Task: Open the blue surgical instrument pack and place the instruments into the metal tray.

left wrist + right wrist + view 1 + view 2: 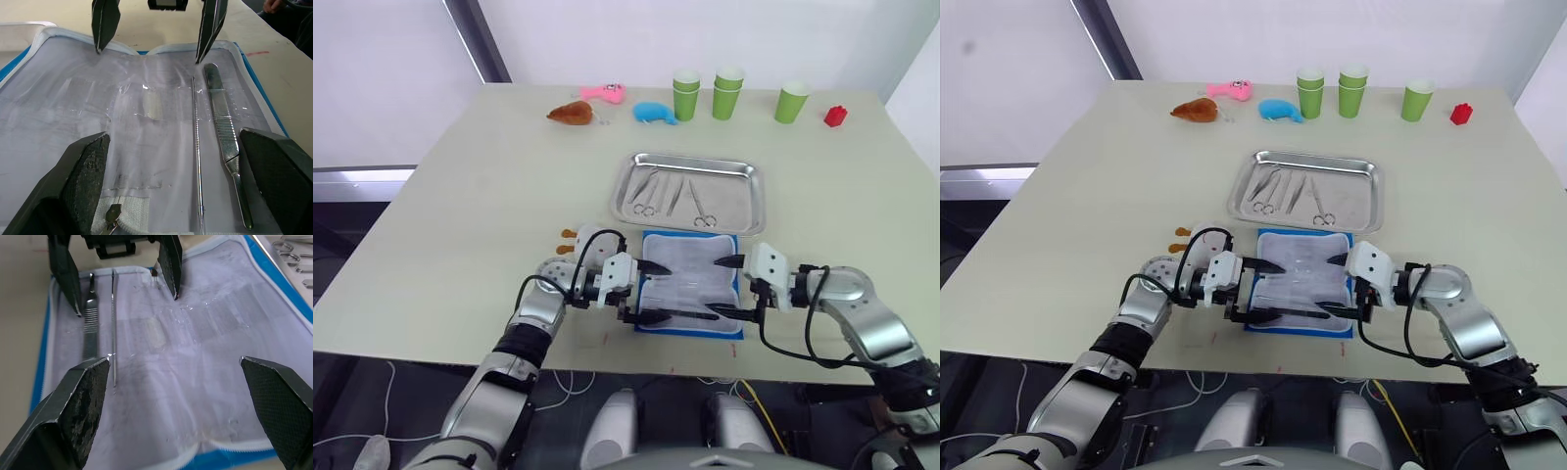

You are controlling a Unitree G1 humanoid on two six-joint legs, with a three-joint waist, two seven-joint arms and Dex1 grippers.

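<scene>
The blue surgical instrument pack [690,284] lies open and flat near the table's front edge, pale lining up. Two instruments rest in it by its near edge: a thin probe [196,147] and a ridged scalpel handle. My left gripper [656,292] stands open over the pack's left side. Facing it, my right gripper [722,286] is open over the right side. Neither holds anything. Just beyond the pack sits the metal tray [744,201], with several scissors and forceps [666,196] lying in its left half.
Along the far edge stand two stacks of green cups [727,93], a single green cup, a red block [835,117], a blue whale toy [653,113], a pink toy [604,93] and a brown toy [573,114]. Small orange pieces [568,240] lie by my left wrist.
</scene>
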